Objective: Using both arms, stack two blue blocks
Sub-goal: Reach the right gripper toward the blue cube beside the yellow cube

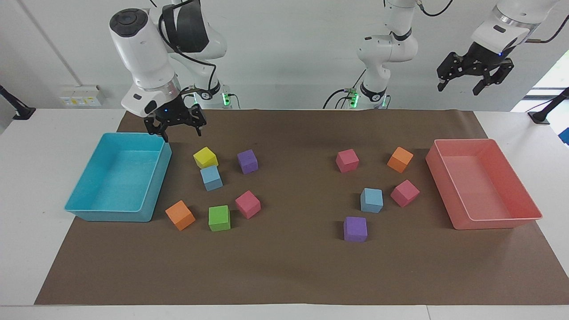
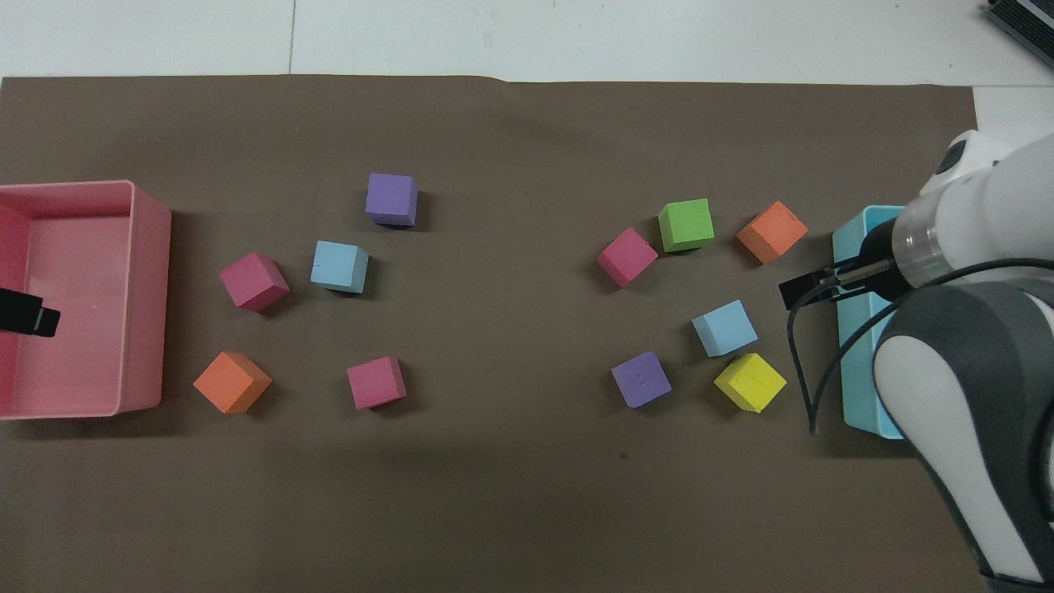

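no readable text, labels, brands, numbers or signs anywhere in view

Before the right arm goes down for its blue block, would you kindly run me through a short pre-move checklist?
1. Right gripper open: ok.
2. Right gripper empty: ok.
3. Right gripper over its blue block: not ok; it hangs over the mat beside the turquoise tray.
4. Yellow cube apart from that block: not ok; they look to be touching.
5. Second blue block uncovered: ok.
6. Left gripper waiting, open, above the pink tray: ok.
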You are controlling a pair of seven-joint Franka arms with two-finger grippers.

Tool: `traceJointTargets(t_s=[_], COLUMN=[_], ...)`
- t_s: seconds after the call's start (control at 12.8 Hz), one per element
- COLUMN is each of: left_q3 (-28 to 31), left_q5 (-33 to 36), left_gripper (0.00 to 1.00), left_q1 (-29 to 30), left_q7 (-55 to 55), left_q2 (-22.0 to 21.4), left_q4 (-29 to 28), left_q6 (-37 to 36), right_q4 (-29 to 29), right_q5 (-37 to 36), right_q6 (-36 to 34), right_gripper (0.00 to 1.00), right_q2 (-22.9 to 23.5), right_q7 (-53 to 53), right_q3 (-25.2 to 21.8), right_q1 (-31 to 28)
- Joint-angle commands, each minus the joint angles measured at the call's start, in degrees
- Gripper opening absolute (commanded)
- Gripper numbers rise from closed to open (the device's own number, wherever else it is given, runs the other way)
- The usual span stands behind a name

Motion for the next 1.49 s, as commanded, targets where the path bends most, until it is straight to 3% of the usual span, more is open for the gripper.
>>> traceJointTargets(t_s=[0.0, 0.47, 1.02, 1.41], left_q3=[-0.05, -0.05, -0.05, -0.05], left_q5=[0.15, 0.15, 0.15, 0.15], left_gripper=[1.00, 1.00, 1.00, 1.00], left_q1=[-0.07, -0.07, -0.07, -0.07], left_q7=[-0.14, -0.23, -0.14, -0.14], left_q2=[-0.18, -0.18, -0.18, -0.18], left_q4=[0.47, 0.47, 0.47, 0.38], left_q6=[0.35, 0.35, 0.35, 0.27], right_q4=[-1.09, -1.18, -8.64, -11.09], right_q5=[0.81, 0.72, 0.81, 0.72], right_q6=[2.52, 3.23, 15.61, 19.84], right_gripper=[1.00, 1.00, 1.00, 1.00], right_q2=[1.23, 3.16, 5.10, 9.93], right_q7=[-4.08, -4.61, -10.03, -14.10], right_q3=[0.91, 1.53, 3.99, 3.99], right_q1=[-0.40, -0.40, -0.40, -0.40])
